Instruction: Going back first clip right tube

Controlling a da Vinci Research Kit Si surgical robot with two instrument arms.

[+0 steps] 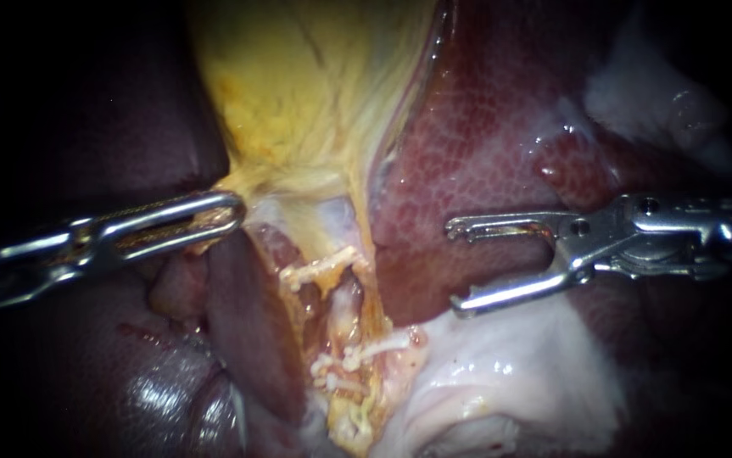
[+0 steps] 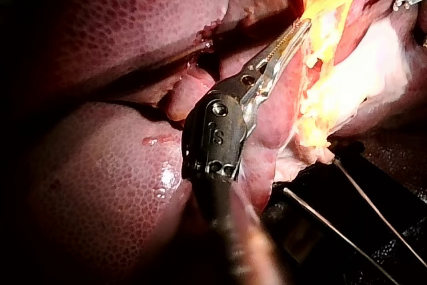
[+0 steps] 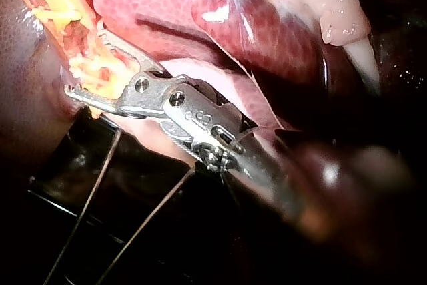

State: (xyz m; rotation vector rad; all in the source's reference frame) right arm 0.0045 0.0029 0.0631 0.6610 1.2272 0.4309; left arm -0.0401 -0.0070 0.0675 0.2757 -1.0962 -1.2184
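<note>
Gaping right instrument (image 1: 455, 267), apart from tube (image 1: 347, 307)

Light centred, bright on yellow tissue (image 1: 298, 102), corners falling to black; wet glare spots on liver (image 1: 501, 110); wrist views blown out there

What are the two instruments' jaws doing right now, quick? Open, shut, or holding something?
Left instrument: jaws shut on the gallbladder.
Right instrument: jaws open, holding nothing.

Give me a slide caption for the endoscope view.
Left instrument holds the gallbladder; right instrument, open, hangs over the liver beside a clipped tube.
</note>
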